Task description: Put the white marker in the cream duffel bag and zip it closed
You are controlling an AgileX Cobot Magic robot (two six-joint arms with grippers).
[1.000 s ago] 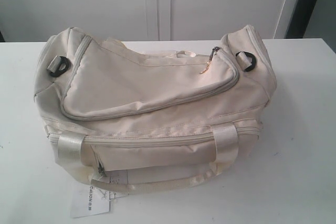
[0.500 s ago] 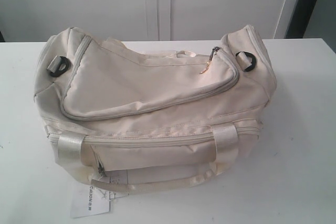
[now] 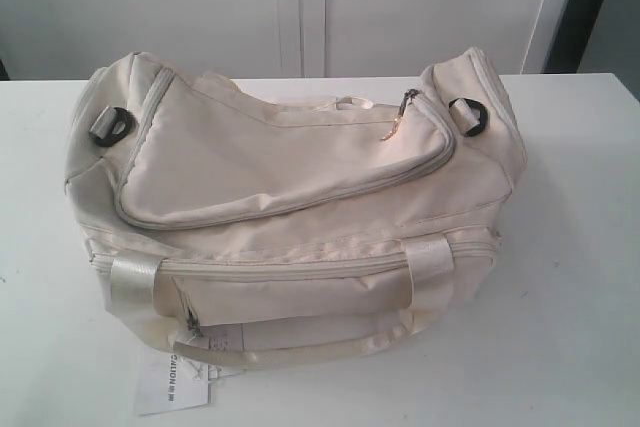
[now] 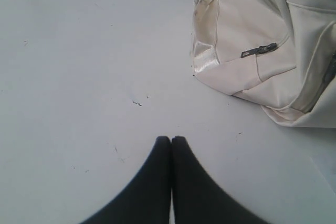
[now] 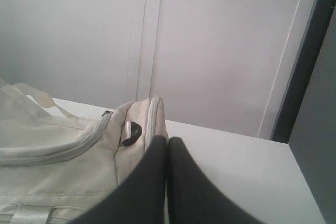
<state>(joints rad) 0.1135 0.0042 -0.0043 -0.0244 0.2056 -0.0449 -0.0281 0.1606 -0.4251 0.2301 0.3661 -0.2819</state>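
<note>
The cream duffel bag (image 3: 290,207) lies on the white table (image 3: 580,277), its top flap zipped along a grey zipper (image 3: 300,202) with the pull (image 3: 405,102) near the right end. The white marker is out of view. Neither arm shows in the exterior view. In the left wrist view my left gripper (image 4: 171,139) is shut and empty above bare table, apart from the bag's end (image 4: 262,40). In the right wrist view my right gripper (image 5: 168,139) is shut and empty, close beside the bag's end (image 5: 79,156) near a black strap ring (image 5: 131,132).
A white paper tag (image 3: 172,382) hangs at the bag's front left by the table's near edge. Shiny cream handles (image 3: 430,277) cross the front side. A black ring (image 3: 112,127) sits at the left end. White cabinet doors (image 3: 300,7) stand behind the table.
</note>
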